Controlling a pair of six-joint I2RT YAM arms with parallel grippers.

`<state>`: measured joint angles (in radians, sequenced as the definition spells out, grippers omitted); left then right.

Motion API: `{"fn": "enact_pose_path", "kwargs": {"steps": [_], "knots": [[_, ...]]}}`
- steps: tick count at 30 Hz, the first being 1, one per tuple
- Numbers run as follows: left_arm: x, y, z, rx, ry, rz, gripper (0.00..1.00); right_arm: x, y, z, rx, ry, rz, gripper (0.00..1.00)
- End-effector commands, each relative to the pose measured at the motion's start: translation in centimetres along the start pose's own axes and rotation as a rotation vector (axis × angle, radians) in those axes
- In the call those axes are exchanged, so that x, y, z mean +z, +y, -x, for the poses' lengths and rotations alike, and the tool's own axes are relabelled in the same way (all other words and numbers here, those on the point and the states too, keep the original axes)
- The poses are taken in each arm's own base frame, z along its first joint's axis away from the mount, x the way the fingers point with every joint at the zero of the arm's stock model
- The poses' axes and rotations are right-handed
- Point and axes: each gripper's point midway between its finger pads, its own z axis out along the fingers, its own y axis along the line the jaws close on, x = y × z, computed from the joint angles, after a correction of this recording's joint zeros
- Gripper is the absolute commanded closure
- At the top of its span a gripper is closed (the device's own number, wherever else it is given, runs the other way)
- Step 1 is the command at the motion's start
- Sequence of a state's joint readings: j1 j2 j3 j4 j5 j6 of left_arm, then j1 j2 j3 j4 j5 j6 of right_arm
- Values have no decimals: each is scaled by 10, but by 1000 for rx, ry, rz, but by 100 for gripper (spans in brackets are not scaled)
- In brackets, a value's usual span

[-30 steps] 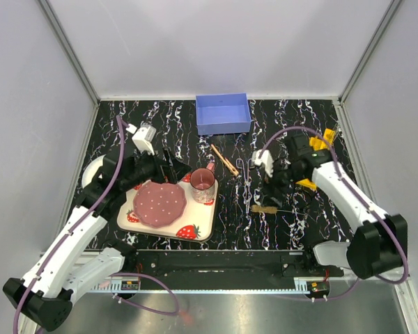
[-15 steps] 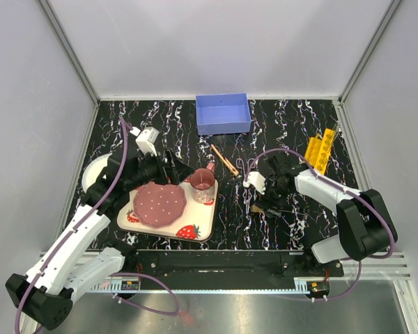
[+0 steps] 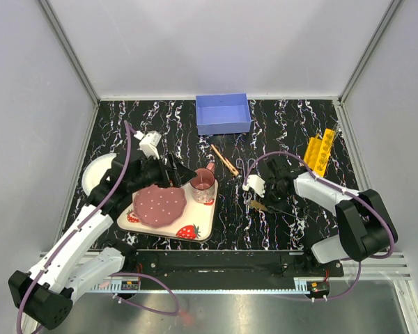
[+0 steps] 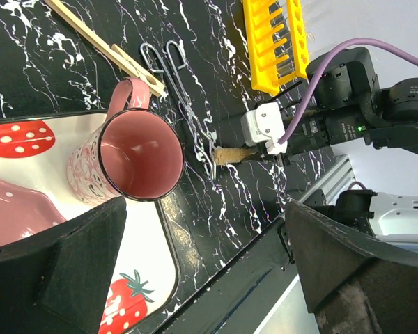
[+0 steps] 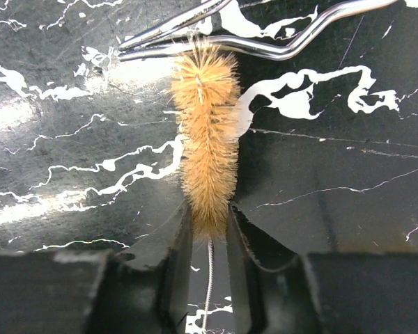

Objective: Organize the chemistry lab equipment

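- right wrist view: your right gripper point(image 5: 207, 278) has its claw pinched on the lower end of the wire bristle brush point(image 5: 205, 153), one finger on each side of the bristles.
- the brush lies on the black marbled table point(image 5: 348, 174), its tip touching the metal scissor-like forceps point(image 5: 261, 49).
- left wrist view: your left gripper point(image 4: 205, 240) is spread wide and holds nothing, above the pink cup point(image 4: 136, 163) on the strawberry-print tray point(image 4: 28, 136).
- top view: the tan wooden clamp point(image 3: 224, 161) lies left of the forceps, the long yellow holed rack point(image 3: 319, 153) far right.
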<state>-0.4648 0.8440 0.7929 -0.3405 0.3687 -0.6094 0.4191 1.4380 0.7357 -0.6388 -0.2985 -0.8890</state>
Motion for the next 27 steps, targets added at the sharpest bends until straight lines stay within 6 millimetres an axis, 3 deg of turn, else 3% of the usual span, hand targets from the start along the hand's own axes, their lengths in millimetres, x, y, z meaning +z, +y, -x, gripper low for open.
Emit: {"fn": "enact_pose_path", "kwargs": {"steps": [1, 7, 17, 21, 27], "knots": [[2, -15, 9, -1, -31, -77, 1, -7, -3, 11, -59, -49, -31, 74], [5, -25, 5, -8, -2, -143, 1, -21, -13, 26, -91, -94, -86, 88], [14, -43, 3, -40, 33, -251, 1, -72, -30, 87, 82, -299, -97, 94], [24, -58, 5, -78, 21, -301, 1, -94, -34, 111, 192, -394, -29, 95], [53, -87, 17, -139, -42, -352, 1, -127, -25, 165, 373, -599, 248, 95]]}}
